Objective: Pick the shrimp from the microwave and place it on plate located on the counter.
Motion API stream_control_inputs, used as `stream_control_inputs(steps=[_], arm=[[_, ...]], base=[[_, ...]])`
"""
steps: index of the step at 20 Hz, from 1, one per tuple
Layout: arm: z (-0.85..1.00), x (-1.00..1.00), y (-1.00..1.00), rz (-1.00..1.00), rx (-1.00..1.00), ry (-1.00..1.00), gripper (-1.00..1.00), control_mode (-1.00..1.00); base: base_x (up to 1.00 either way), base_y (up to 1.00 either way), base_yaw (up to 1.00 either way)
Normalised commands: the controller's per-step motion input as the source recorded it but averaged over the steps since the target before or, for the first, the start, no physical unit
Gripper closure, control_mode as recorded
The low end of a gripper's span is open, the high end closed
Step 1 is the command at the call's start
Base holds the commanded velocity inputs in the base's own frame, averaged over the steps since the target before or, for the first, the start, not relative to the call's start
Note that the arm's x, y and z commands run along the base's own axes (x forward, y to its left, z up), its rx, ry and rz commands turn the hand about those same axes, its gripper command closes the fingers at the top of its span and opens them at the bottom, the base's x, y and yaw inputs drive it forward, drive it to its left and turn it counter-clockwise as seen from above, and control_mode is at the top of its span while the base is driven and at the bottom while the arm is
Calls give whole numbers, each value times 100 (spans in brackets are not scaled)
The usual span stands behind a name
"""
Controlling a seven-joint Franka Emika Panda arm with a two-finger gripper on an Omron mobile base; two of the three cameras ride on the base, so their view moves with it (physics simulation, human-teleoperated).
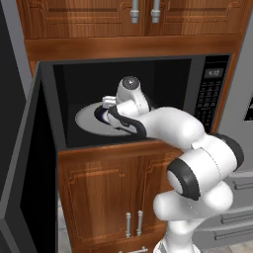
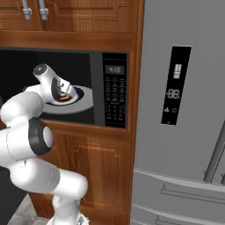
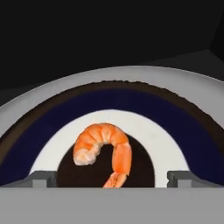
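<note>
— Where is the shrimp (image 3: 103,151) right now?

— It lies curled on the dark centre of a ringed dish (image 3: 175,127), its tail pointing toward the camera in the hand view. The dish has a dark middle, a white ring around that, then a navy band and a brown edge.

— And the dish itself?

— It sits on the round grey turntable (image 1: 89,121) inside the microwave (image 2: 115,90). In the right base view a speck of orange (image 2: 64,98) shows on the dish under the wrist.

— How do the fingers stand?

— The hand (image 3: 112,179) is spread: one grey fingertip (image 3: 43,178) shows at the lower left of the hand view and the other at the lower right, with the shrimp's tail between them. Neither tip touches the shrimp. Whether the tips touch the dish I cannot tell.

— Where is the arm?

— It reaches forward into the black cavity, with the wrist over the turntable. In the left base view the white forearm crosses the lower lip of the opening.

— Anything around the microwave?

— Its door (image 1: 22,163) hangs open to the left. The keypad panel (image 2: 115,94) is on the right side of the front. Wooden cabinets (image 1: 104,192) sit above and below, and a grey refrigerator (image 2: 184,145) with a dark display strip stands just beside it on the right.
</note>
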Motion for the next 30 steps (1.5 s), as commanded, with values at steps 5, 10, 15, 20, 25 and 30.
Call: stream_control_inputs(steps=[5, 10, 15, 20, 25, 30], arm=[[-21, 16, 4, 0, 0, 5, -100, -100], [-21, 14, 11, 0, 0, 5, -100, -100], [-2, 20, 1, 0, 0, 0, -100, -100], [-8, 13, 0, 0, 0, 1, -100, -100], [-17, 8, 0, 0, 0, 4, -100, -100], [-18, 15, 0, 0, 0, 3, -100, -100]], base=[[0, 0, 0], [0, 0, 0], [0, 0, 0], [0, 0, 0], [0, 0, 0], [0, 0, 0]])
